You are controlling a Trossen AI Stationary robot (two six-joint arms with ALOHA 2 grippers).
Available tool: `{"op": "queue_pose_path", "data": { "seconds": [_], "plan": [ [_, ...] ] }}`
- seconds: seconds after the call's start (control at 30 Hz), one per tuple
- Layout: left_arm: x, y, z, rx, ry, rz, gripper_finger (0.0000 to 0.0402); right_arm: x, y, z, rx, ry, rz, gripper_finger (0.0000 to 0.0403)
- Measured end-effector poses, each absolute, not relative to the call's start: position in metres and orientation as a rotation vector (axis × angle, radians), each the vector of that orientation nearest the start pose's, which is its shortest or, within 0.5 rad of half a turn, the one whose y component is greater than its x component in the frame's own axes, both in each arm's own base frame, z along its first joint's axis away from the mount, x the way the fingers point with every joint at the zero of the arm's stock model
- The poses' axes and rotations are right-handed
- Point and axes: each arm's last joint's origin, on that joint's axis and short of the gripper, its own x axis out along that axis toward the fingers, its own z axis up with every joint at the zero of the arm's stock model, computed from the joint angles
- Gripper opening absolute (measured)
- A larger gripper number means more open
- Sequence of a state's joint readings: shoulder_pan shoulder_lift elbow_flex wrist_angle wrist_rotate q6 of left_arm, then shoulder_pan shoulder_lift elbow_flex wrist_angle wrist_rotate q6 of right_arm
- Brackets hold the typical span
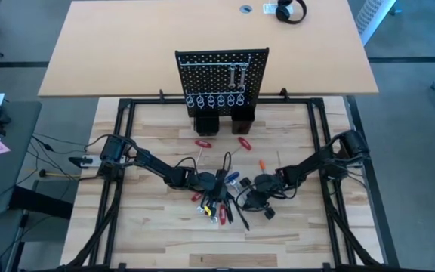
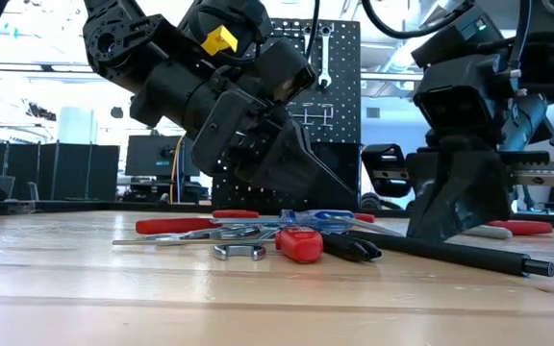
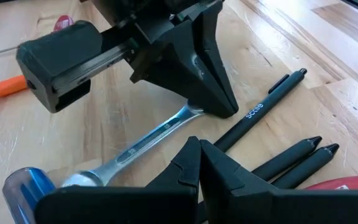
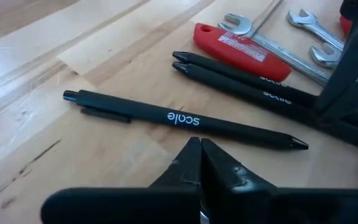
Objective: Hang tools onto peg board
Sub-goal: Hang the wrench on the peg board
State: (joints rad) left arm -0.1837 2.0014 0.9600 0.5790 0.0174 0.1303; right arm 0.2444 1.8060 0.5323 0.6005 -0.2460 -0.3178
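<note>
Left wrist view gives you the clearest read: your left tool has its fingers pressed together, clamping nothing, just beside a silver flat steel wrench lying on the pale wooden table. Judge that wrench stiff, fairly heavy for its size and slick; take it across the flat shank near the middle, so the ring end stays free for a hook. Next to it lie slim black pens, light and prone to roll. Further right, your right tool is also closed and empty, hovering close by one pen. The upright black perforated peg board stands at the table's far edge, well apart from the tool pile.
</note>
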Motion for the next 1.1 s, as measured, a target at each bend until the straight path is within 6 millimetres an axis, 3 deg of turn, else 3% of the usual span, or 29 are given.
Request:
{"op": "queue_pose_path", "data": {
  "seconds": [0.2, 0.37, 0.6, 0.77, 0.93, 1.1],
  "plan": [
    [0.386, -0.073, 0.12, 0.182, 0.438, -0.233, 0.0, 0.274, 0.08, 0.091, -0.288, 0.571, 0.59, 0.0004],
    [0.393, -0.08, 0.129, 0.312, 0.426, -0.2, 0.0008, 0.274, 0.081, 0.093, -0.264, 0.572, 0.598, 0.0003],
    [0.411, -0.062, 0.144, 0.331, 0.639, -0.169, 0.0096, 0.273, 0.084, 0.094, -0.245, 0.58, 0.603, 0.0005],
    [0.416, -0.044, 0.149, 0.285, 0.698, -0.234, 0.0157, 0.266, 0.095, 0.113, -0.198, 0.559, 0.618, 0.0005],
    [0.417, -0.038, 0.142, 0.29, 0.705, -0.291, 0.0173, 0.252, 0.113, 0.134, -0.201, 0.557, 0.599, 0.0006],
    [0.421, -0.038, 0.129, 0.289, 0.702, -0.291, 0.0165, 0.237, 0.128, 0.139, -0.223, 0.606, 0.485, 0.0007]
  ]
}}
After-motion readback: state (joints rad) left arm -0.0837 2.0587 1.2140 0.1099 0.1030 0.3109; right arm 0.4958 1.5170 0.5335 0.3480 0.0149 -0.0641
